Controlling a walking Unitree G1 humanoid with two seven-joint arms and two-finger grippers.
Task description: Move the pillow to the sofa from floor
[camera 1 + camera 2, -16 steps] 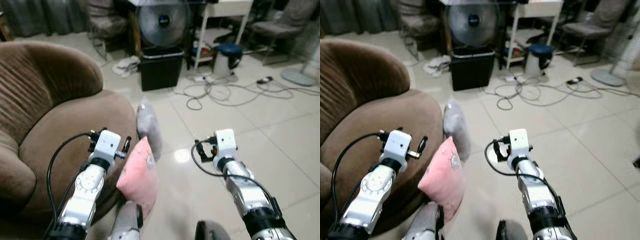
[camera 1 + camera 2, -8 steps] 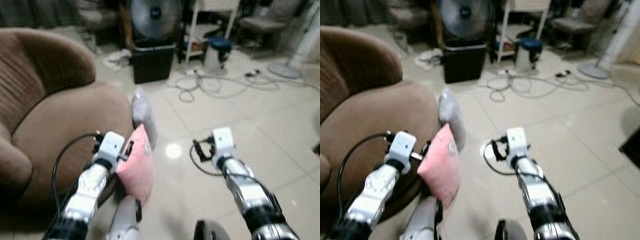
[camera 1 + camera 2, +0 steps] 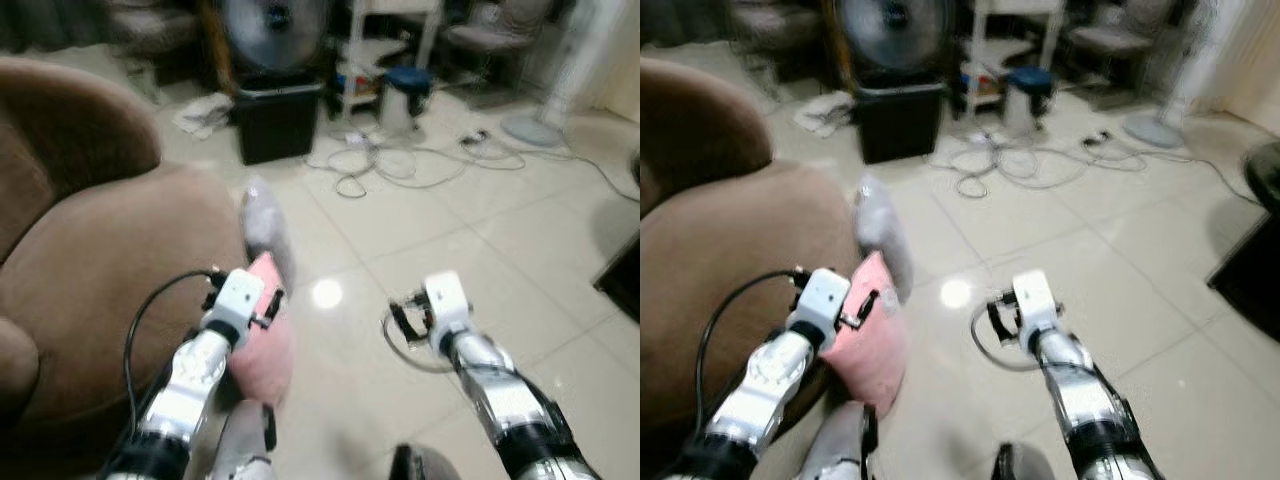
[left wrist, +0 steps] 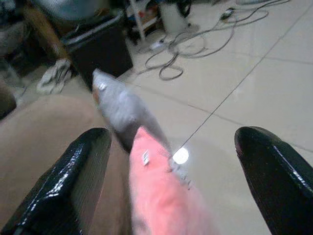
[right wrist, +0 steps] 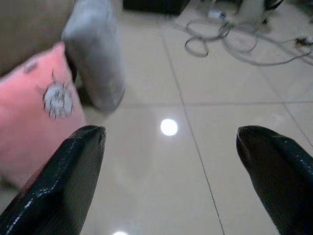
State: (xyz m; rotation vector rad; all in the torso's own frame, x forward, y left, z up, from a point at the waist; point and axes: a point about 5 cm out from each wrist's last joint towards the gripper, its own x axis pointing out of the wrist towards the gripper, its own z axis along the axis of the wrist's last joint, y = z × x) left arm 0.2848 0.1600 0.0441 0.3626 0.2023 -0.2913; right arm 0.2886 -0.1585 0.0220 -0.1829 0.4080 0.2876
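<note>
- Pink pillow (image 3: 262, 345) stands on the floor (image 3: 470, 240) against the sofa (image 3: 100, 270), grey pillow (image 3: 264, 224) beyond
- Left gripper (image 4: 171, 161) wide, straddling the pink one
- Right gripper (image 5: 171, 161) wide, over floor

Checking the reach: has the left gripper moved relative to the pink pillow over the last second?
Yes. The left gripper has closed in on the pink pillow: it was beside the pillow's edge, and now it overlaps the pillow's top.

Dim indoor light, heavy motion blur, lamp glare on floor tiles (image 3: 326, 293)
</note>
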